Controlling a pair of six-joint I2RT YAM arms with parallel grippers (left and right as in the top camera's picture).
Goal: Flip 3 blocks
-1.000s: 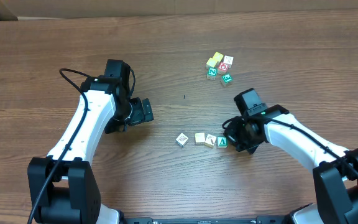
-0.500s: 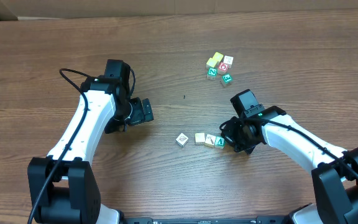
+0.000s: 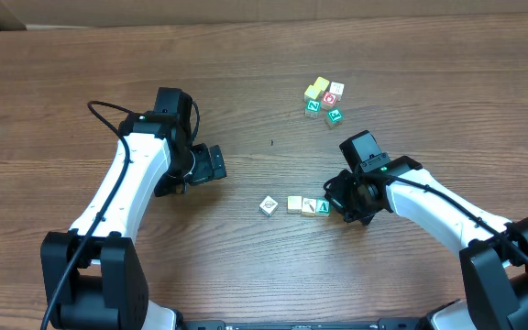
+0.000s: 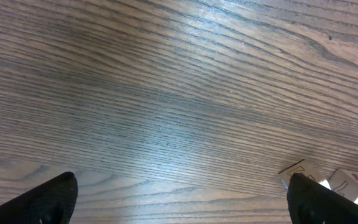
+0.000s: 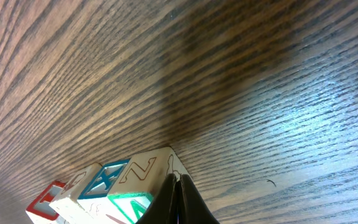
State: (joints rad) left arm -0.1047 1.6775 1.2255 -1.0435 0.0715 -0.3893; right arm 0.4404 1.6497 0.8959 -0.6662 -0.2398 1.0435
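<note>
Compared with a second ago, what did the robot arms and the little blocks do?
The shut right gripper slid a little toward the green-letter block and seems to have nudged it closer to the picture block beside it. Nothing was picked up or let go. The left gripper stayed open and still. The white block, the yellow block and the far cluster of blocks did not move.

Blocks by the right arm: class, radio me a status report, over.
Left claw open, away from the blocks. Right claw shut, tips at the green-letter block, end of the row of three blocks. Nothing in the way.
</note>
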